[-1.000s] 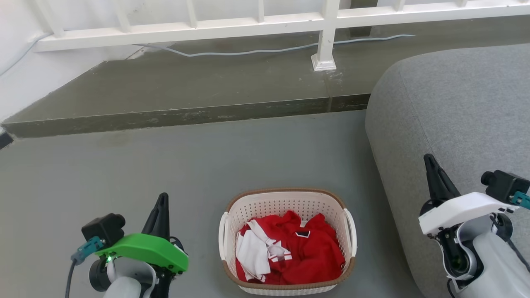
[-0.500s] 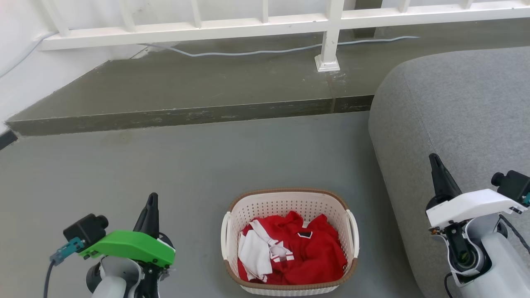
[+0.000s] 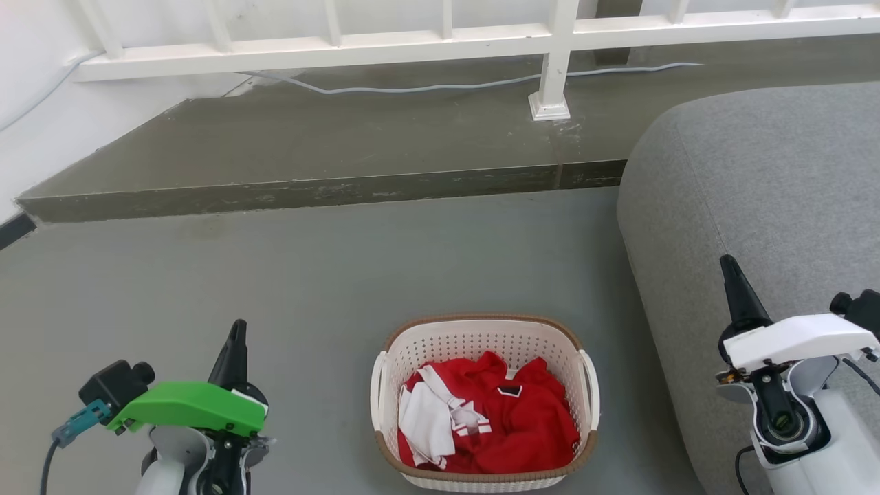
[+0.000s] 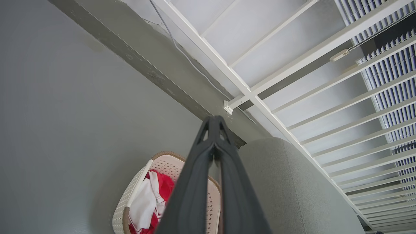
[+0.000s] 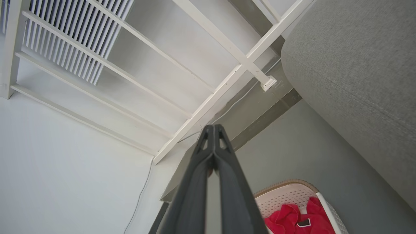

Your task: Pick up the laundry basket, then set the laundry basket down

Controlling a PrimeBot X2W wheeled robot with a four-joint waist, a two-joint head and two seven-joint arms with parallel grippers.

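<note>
The laundry basket (image 3: 481,337), cream-white with a brown woven rim, stands on the grey floor at the bottom centre of the head view, holding red and white clothes (image 3: 495,419). My left gripper (image 3: 236,333) is shut and empty, well to the basket's left. My right gripper (image 3: 729,271) is shut and empty, off to the basket's right in front of the grey sofa. The left wrist view shows the basket (image 4: 130,201) below my shut left gripper (image 4: 213,122). In the right wrist view the basket (image 5: 286,198) lies low right of my shut right gripper (image 5: 213,128).
A grey sofa (image 3: 756,192) stands right of the basket. A raised concrete step (image 3: 309,192) runs across behind, with a white railing (image 3: 440,41) and a pale cable (image 3: 426,86) on it. A white wall (image 3: 41,137) closes the left side.
The head view has shifted, so the basket and step sit slightly right and lower. Both grippers have moved outward, the left one further left, the right one further right.
</note>
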